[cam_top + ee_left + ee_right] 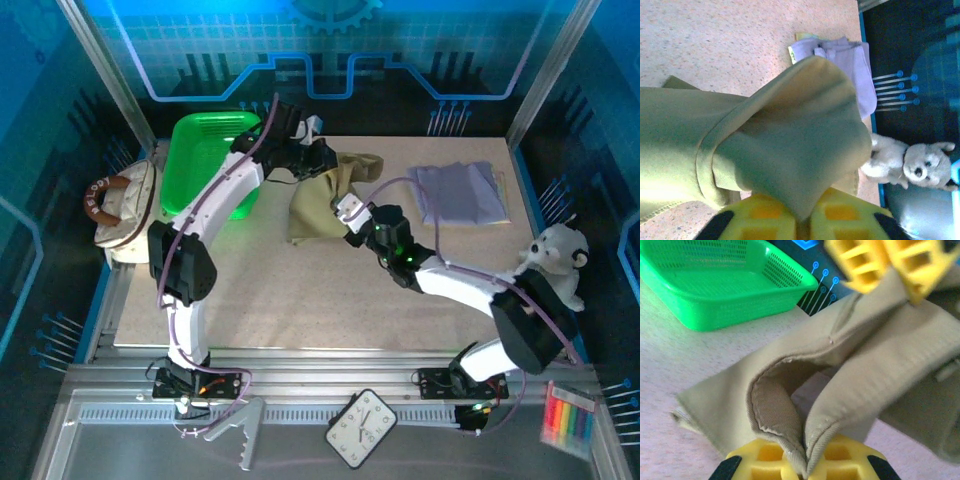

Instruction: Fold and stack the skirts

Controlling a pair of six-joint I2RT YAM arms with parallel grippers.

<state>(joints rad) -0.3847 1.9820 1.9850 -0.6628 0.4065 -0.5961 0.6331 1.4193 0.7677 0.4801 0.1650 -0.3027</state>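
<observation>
- Status: the khaki skirt [322,205] lies bunched just past the centre of the table [300,300], toward 12 o'clock, and is partly lifted. The left gripper [799,221] is clenched on a fold at the garment's 12 o'clock end. The right gripper [805,466] is clenched on a doubled hem at its 4 o'clock edge.
- Slip hazard: each pinch takes only a narrow bite of cloth at the fingertips. A fast or uneven pull may draw the fabric out of one gripper and collapse the fold.
- Wrong-layer hazard: the right gripper holds two layers that curl around an open pocket. If the layers are mismatched, the fold may set crooked or trap a crease.
- Collision hazard: the two grippers work near each other. Crossing paths may bring their fingers into contact.
- Stack hazard: the lavender skirt [458,192] lies folded at 2 o'clock over the yellow-green skirt [793,52], near the right arm. A sweeping forearm or a dragged hem may shift it.
- Snag hazard: the green basket [180,165] stands at 10 o'clock beside the left arm. Trailing cloth may catch its rim.
</observation>
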